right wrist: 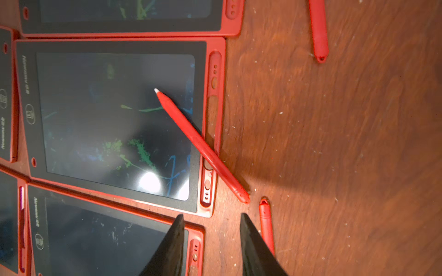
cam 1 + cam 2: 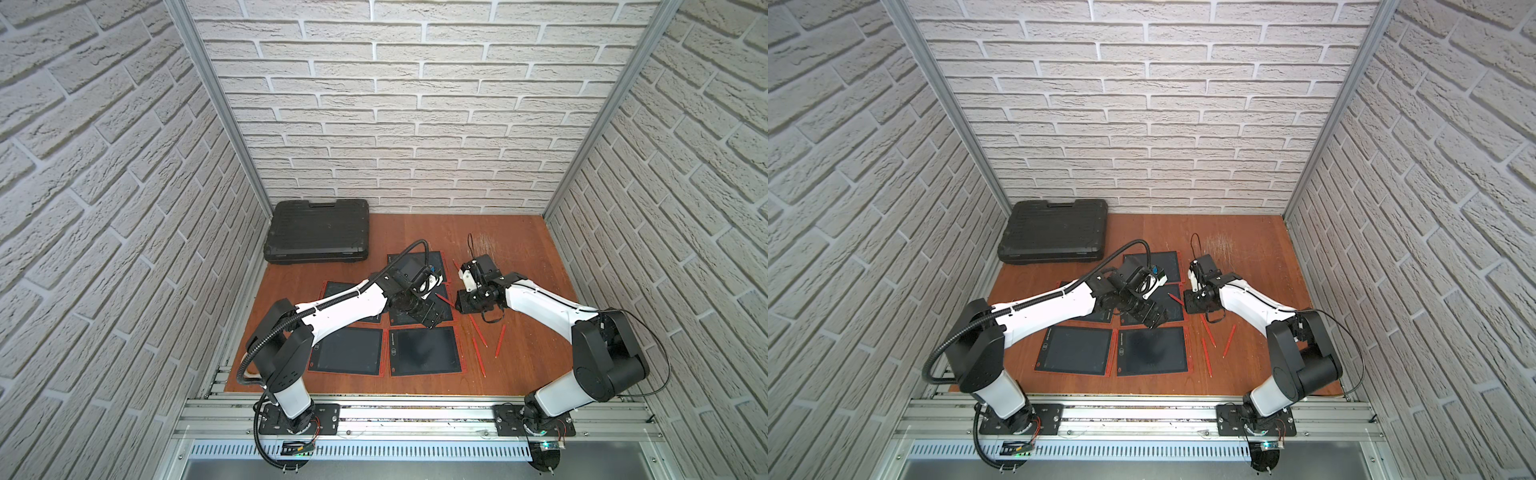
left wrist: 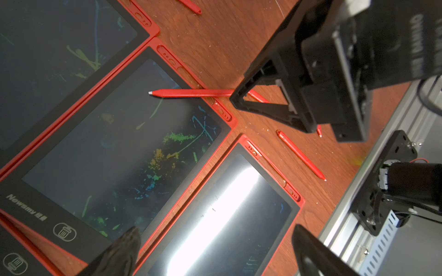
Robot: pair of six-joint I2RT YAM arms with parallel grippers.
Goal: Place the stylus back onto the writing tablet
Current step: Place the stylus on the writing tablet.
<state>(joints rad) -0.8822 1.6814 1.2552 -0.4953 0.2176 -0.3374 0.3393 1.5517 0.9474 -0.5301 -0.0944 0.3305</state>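
Right claw parted, left claw wide (both empty), stylus straddling tablet edge, loose styluses beside.

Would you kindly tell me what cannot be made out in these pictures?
- Right wrist view: the right hand covers most of a loose stylus; another stylus is cut off by the frame edge.
- Left wrist view: the right hand hides the rear of the stylus lying across the tablet.
- Both top views: the left arm covers much of that tablet.
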